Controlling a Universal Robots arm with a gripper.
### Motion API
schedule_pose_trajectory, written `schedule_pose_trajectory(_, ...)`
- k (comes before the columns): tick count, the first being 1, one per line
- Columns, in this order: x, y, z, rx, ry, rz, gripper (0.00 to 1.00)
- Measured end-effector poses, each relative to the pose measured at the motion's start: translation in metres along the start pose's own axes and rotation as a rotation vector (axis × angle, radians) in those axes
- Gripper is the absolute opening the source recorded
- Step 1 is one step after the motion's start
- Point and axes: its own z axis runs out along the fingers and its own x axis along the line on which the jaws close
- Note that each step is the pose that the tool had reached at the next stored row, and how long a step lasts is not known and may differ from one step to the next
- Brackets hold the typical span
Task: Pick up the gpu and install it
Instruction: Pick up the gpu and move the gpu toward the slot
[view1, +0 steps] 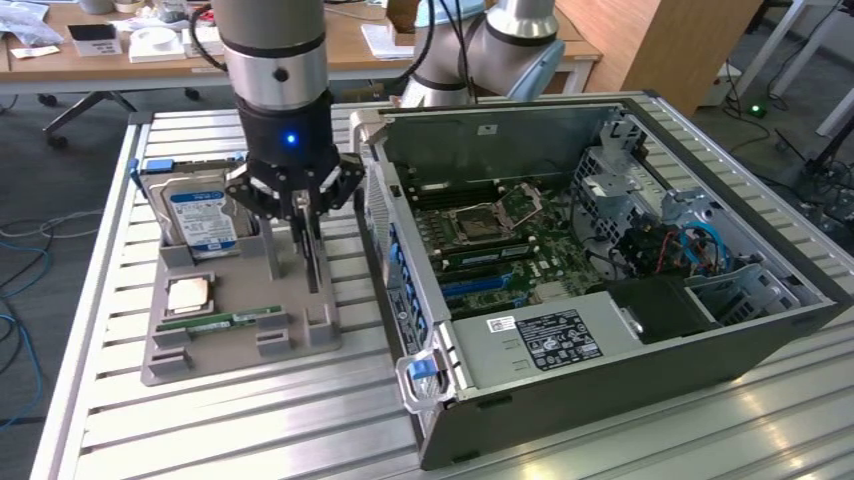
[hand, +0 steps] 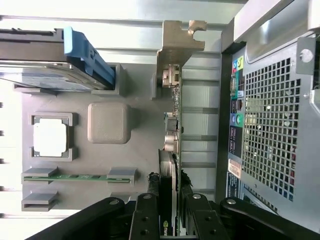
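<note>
The gpu (view1: 312, 262) is held on edge in my gripper, lifted out of the grey holder tray (view1: 234, 350), beside the open computer case (view1: 747, 330). My gripper (view1: 302, 215) is directly over it, its dark fingers closed on both faces of the card. In the wrist view the gpu (hand: 170, 150) runs edge-on, with its silver end bracket (hand: 175, 45) at the far end. There the gripper (hand: 169, 210) straddles the card and its pads press against both sides. The card's lower edge hangs clear of the tray.
The tray carries a hard drive (view1: 200, 210) with a blue label, a CPU (view1: 187, 293) and a green RAM stick (view1: 220, 322). The case lies on its side with the motherboard (view1: 507, 240) exposed. All rests on a slatted aluminium table (view1: 267, 430).
</note>
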Motion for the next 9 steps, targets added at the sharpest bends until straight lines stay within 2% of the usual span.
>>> schedule_pose_trajectory(9, -0.001, 0.0011, -0.0349, 0.0, 0.0, 0.0, 0.26)
